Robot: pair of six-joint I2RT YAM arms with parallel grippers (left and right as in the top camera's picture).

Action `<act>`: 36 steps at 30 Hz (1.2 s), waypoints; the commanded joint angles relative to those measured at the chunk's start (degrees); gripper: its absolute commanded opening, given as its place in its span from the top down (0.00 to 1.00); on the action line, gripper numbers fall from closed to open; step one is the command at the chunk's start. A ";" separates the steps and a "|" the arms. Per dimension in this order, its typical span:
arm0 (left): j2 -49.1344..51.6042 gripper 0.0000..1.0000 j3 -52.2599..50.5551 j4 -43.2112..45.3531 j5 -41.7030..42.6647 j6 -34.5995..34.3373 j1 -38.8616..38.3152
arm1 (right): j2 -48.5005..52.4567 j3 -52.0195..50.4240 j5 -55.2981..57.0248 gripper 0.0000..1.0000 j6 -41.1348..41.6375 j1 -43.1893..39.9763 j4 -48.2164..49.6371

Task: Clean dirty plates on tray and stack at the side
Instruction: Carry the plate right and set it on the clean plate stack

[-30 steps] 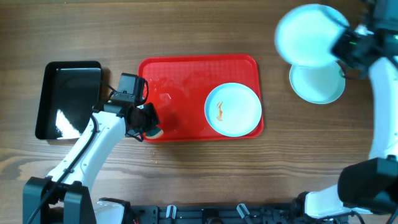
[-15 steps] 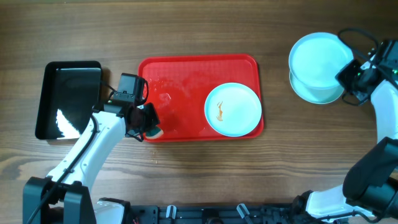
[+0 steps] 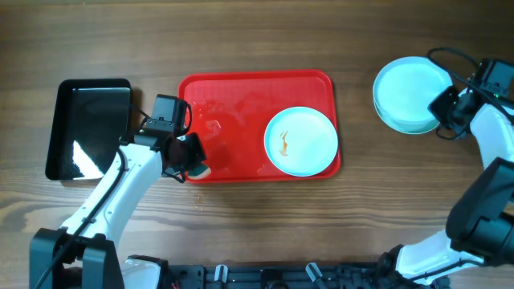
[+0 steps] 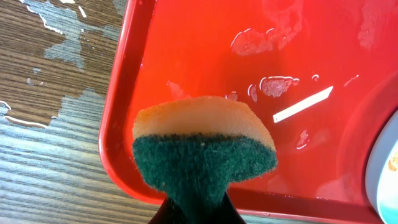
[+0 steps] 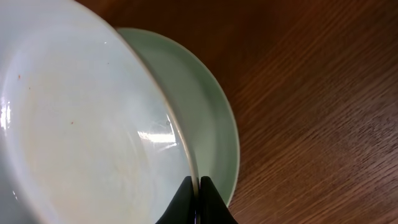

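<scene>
Down from its higher tilt of half a second before had come the held plate (image 3: 409,88), now almost squarely over a second plate (image 5: 217,112) on the table (image 3: 321,32), right of the red tray (image 3: 233,96). Nearest, the left gripper (image 4: 196,211) was clamped on a green-and-orange sponge (image 4: 202,146) over the tray's wet near-left corner. A third plate (image 3: 313,136), smeared orange, sat in the tray's near-right part. Farther off, the right gripper (image 5: 194,185) pinched the held plate's rim; whether the two plates touched could not be told. A black tray (image 3: 88,120) lay left of the red one.
</scene>
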 commanded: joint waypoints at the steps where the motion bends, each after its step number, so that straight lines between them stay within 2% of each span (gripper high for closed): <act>1: -0.24 0.96 -0.44 0.15 -0.57 -0.39 0.28 | 3.26 -0.26 1.62 0.96 0.63 -0.28 0.94; 9: -0.24 0.96 -0.44 0.17 -0.59 -0.39 0.28 | 4.13 -0.24 1.70 0.94 0.35 -0.35 1.84; 10: -0.24 0.96 -0.44 0.17 -0.59 -0.39 0.28 | 4.13 -0.24 1.68 0.88 0.35 -0.33 1.88; 12: -0.24 0.96 -0.44 0.17 -0.59 -0.39 0.28 | 4.13 -0.24 1.64 0.59 -0.11 -0.33 1.97; 13: -0.24 0.96 -0.44 0.17 -0.59 -0.39 0.28 | 4.11 -0.22 1.62 0.51 -0.46 -0.33 1.97; 15: -0.24 0.96 -0.44 0.17 -0.59 -0.39 0.28 | 4.00 0.00 0.72 0.41 -1.42 -0.33 1.84; 18: -0.24 0.96 -0.44 0.17 -0.59 -0.39 0.28 | 2.69 1.51 -4.59 0.33 -2.60 -0.33 0.37; 23: -0.24 0.96 -0.44 0.17 -0.59 -0.39 0.28 | -2.73 3.54 -11.61 0.33 -1.86 -0.33 -2.27; 28: -0.24 0.96 -0.44 0.20 -0.59 -0.39 0.28 | -9.53 3.65 -12.00 0.33 0.57 -0.22 -4.46; 29: -0.24 0.96 -0.44 0.20 -0.57 -0.39 0.28 | -10.69 3.65 -12.44 0.36 0.59 -0.04 -5.31; 31: -0.24 0.96 -0.44 0.50 -0.57 -0.39 0.28 | -12.74 3.63 -15.72 0.50 0.55 0.81 -7.67; 36: -0.24 0.96 -0.44 1.07 -0.55 -0.42 0.28 | -13.11 3.39 -26.82 0.50 -2.49 5.75 -12.61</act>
